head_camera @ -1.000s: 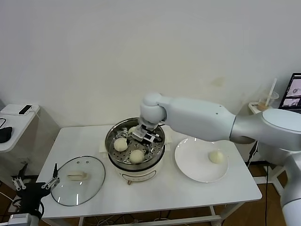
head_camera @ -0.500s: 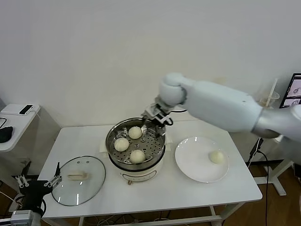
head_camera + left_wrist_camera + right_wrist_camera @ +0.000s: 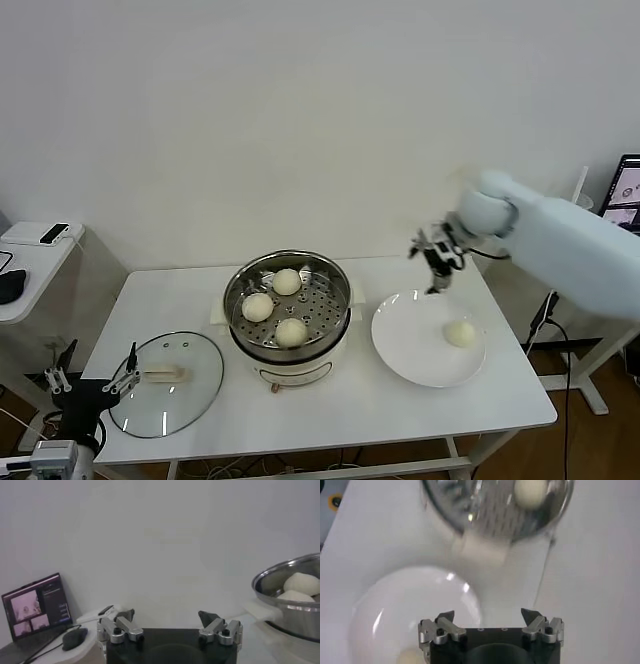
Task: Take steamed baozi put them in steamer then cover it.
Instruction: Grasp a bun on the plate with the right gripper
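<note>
The steel steamer (image 3: 343, 292) stands mid-table on its cream base with three baozi (image 3: 287, 282) on the perforated tray. A fourth baozi (image 3: 460, 333) lies on the white plate (image 3: 410, 345) to its right. My right gripper (image 3: 437, 258) hangs open and empty above the plate's far edge; its wrist view shows the gripper (image 3: 487, 616) over the plate (image 3: 415, 605), the plated baozi (image 3: 409, 656) and the steamer (image 3: 490, 515). The glass cover (image 3: 166, 383) lies flat at front left. My left gripper (image 3: 90, 375) waits open off the table's front-left corner, and appears again (image 3: 166, 617) with the steamer (image 3: 295, 597) beside it.
A side table (image 3: 30, 262) with a phone and a black mouse stands at the left. A laptop (image 3: 628, 195) and a cup with a straw (image 3: 572, 212) sit at the far right. The wall rises close behind the table.
My right gripper has lifted out of the steamer and swung right to above the plate, leaving a third baozi on the tray. The left gripper has only drifted a little.
</note>
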